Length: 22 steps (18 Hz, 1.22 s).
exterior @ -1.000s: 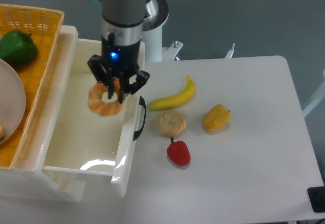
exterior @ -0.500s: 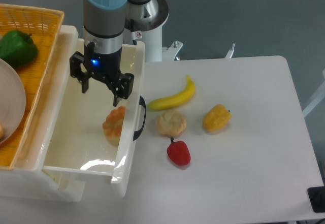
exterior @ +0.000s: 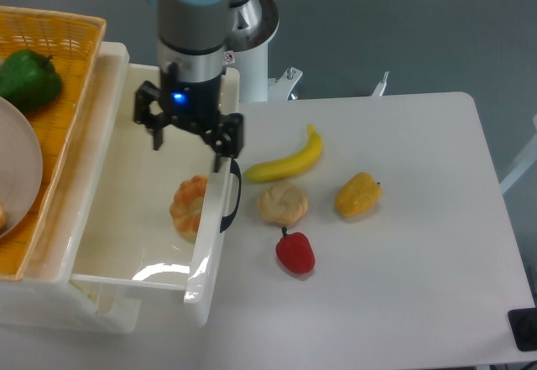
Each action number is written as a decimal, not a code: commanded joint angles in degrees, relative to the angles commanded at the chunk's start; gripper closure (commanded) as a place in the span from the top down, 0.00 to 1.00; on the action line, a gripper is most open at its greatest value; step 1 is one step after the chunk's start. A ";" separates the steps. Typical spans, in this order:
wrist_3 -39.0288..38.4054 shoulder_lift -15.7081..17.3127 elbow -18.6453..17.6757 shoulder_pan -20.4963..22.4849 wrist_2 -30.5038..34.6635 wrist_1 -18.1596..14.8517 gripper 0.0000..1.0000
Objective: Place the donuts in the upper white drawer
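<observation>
White table (exterior: 419, 244), rounded corners. Loose items on it, all in the left-centre area: banana (exterior: 288, 163) lying at a slant, pale round bun (exterior: 283, 204) just below it, yellow pepper (exterior: 358, 195) to the bun's right, red pepper (exterior: 295, 252) nearest the camera. None touch. White drawer unit (exterior: 92, 294) sits at the table's left edge.

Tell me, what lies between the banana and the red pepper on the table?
In the camera view, a pale round bun lies between the banana and the red pepper, apart from both.
</observation>
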 joint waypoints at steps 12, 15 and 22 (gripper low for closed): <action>19.95 -0.17 -0.79 14.50 2.71 0.09 1.00; 28.12 -1.84 -1.40 16.79 3.78 0.26 1.00; 46.68 -11.23 -2.46 20.14 10.45 4.11 1.00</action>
